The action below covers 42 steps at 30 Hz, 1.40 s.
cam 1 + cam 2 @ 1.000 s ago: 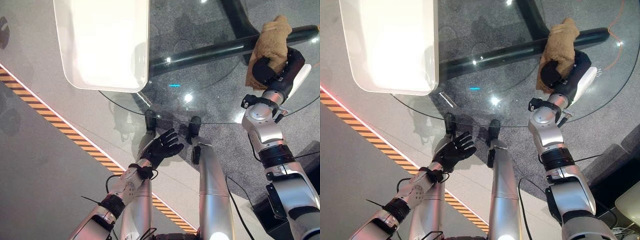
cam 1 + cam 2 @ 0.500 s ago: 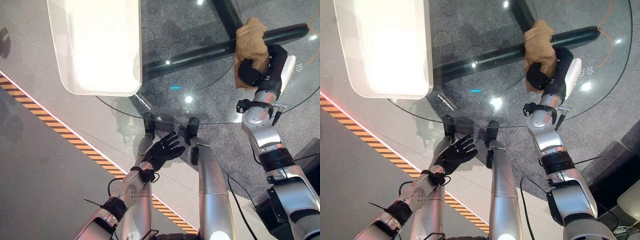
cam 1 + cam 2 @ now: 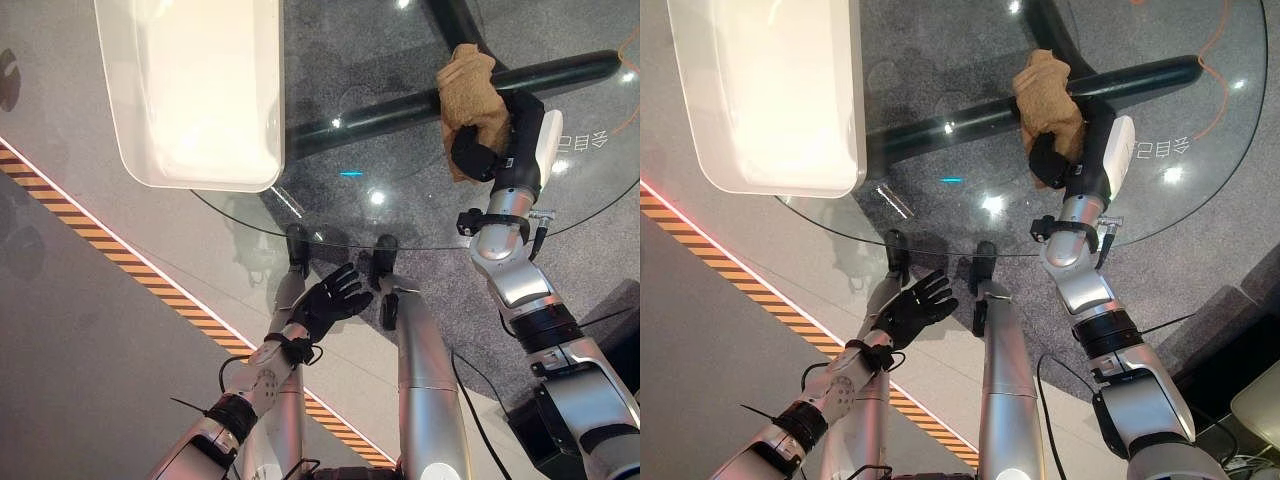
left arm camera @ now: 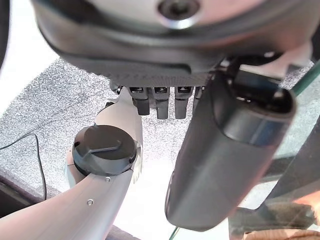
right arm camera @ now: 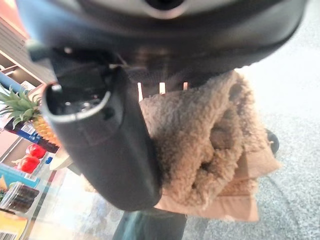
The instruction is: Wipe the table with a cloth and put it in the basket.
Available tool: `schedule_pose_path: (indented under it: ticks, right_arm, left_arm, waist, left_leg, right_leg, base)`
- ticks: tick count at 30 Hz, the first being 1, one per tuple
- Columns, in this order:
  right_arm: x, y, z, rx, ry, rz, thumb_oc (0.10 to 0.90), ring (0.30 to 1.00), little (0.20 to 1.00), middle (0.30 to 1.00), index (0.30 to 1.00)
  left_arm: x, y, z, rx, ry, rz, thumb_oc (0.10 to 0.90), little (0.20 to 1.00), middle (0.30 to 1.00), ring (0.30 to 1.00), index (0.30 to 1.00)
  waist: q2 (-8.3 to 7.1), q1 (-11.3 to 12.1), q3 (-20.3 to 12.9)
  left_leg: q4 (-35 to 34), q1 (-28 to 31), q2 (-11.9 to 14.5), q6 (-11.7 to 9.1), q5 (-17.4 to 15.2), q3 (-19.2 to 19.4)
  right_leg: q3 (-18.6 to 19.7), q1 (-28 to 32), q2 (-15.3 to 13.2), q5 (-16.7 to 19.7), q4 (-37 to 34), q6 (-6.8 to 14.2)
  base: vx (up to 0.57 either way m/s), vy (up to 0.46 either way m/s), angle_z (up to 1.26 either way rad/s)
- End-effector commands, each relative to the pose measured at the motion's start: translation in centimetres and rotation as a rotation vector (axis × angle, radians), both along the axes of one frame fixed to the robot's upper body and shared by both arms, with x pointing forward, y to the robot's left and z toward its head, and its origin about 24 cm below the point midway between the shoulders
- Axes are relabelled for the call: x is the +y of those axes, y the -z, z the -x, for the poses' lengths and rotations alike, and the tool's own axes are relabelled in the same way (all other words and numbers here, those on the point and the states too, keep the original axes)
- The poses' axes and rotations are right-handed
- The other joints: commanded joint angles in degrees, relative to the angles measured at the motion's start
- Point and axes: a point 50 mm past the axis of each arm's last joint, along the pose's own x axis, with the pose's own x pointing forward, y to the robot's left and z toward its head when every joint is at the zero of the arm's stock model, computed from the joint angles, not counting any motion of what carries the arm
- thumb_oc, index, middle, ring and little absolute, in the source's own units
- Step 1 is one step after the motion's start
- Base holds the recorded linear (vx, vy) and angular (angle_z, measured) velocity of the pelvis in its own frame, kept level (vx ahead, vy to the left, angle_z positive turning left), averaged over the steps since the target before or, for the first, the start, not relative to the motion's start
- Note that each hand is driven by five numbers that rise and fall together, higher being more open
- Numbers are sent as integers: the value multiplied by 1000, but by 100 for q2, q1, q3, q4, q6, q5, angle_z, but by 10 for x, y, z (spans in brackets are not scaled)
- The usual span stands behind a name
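Risk: right hand (image 3: 482,152) fingers clamp the bunched brown cloth (image 3: 468,88), upper right on the glass tabletop (image 3: 400,215); loosening would drop it short of the white basket (image 3: 190,90). Left hand (image 3: 325,300) is open.

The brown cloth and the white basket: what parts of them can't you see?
- The cloth: its near part is hidden by the right hand in the eye views.
- The cloth's underside: pressed against the glass table.
- The white basket: cut off by the top edge; glare hides its inside.
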Motion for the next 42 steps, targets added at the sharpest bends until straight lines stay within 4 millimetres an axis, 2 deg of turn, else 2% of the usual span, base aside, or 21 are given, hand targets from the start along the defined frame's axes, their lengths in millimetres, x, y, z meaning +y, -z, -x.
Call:
schedule_pose_path:
  ticks: [1, 13, 22, 34, 42]
  right_arm:
    - [104, 55, 17, 227, -502, 104, 100, 300, 200, 300, 300]
    - [126, 52, 27, 223, -625, 135, 100, 300, 200, 300, 300]
    - [138, 66, 34, 301, -681, 226, 100, 300, 200, 300, 300]
    - [131, 74, 35, 293, -641, 183, 100, 300, 200, 300, 300]
    - [116, 65, 30, 217, -540, 89, 100, 300, 200, 300, 300]
  left_arm:
    - [-23, 8, 26, 27, 122, 16, 800, 900, 900, 900, 900]
    - [-27, 6, 26, 24, 124, 24, 800, 900, 900, 900, 900]
    - [-28, 4, 24, 17, 131, 20, 800, 900, 900, 900, 900]
    - [-27, 2, 21, 17, 125, 12, 800, 900, 900, 900, 900]
    - [-25, 3, 21, 21, 117, 9, 800, 900, 900, 900, 900]
  waist:
    - [3, 261, -39]
    - [-6, 264, -39]
    - [-33, 279, -39]
    - [-64, 259, -39]
    - [-77, 236, -39]
  left_leg:
    - [1307, -279, -656, 593, -898, 366]
    - [1282, -325, -671, 598, -871, 347]
    - [1269, -309, -674, 599, -851, 357]
    - [1212, -267, -670, 590, -832, 365]
    - [1215, -230, -660, 597, -842, 371]
  right_leg:
    - [259, -105, 107, 1060, -1155, 406]
    - [270, -154, 105, 1063, -1172, 411]
    - [227, -128, 88, 1057, -1184, 414]
    - [225, -89, 95, 1085, -1258, 433]
    - [249, -65, 111, 1100, -1251, 432]
  base:
    - [0, 0, 0]
    - [0, 0, 0]
    - [-5, 2, 3]
    - [-9, -5, 11]
    - [0, 0, 0]
